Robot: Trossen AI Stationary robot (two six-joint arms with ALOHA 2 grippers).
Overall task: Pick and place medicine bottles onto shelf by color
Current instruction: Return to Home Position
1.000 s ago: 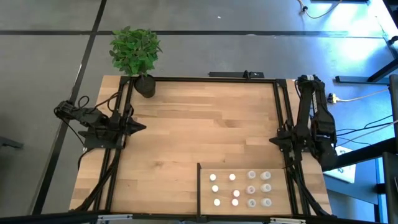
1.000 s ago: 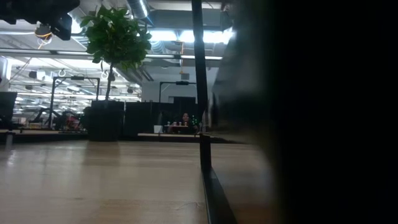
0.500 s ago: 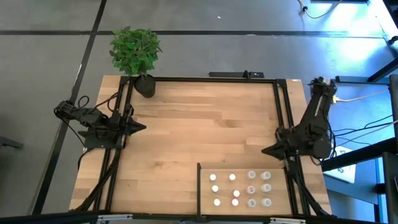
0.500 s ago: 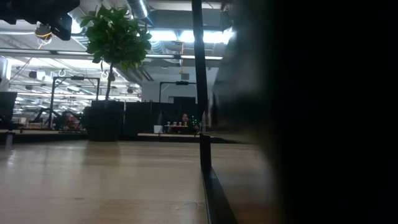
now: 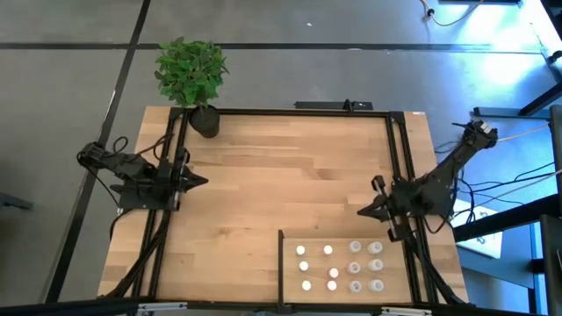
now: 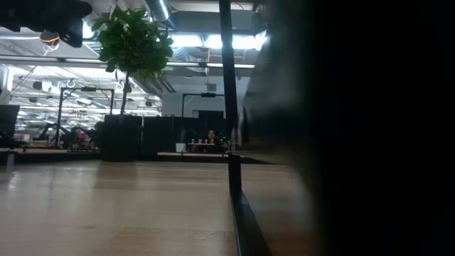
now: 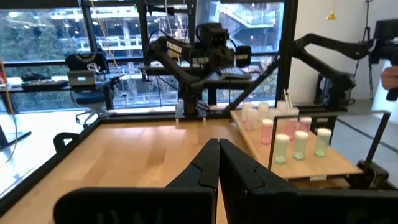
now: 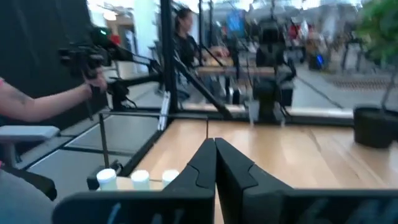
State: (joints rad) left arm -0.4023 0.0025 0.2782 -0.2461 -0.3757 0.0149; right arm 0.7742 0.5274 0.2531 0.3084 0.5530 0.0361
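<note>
From above, 12 medicine bottles stood on the shelf in the counter corner near the right tool. The left tool hung opposite. The low view hid them, seemingly behind something dark. The wrist views showed both tools' fingers pressed together.

Robotics lab; framed workbench; desk and laptop beyond

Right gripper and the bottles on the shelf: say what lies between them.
Only bare tabletop, seen in the high view, separates the right gripper from the bottles on the shelf.
</note>
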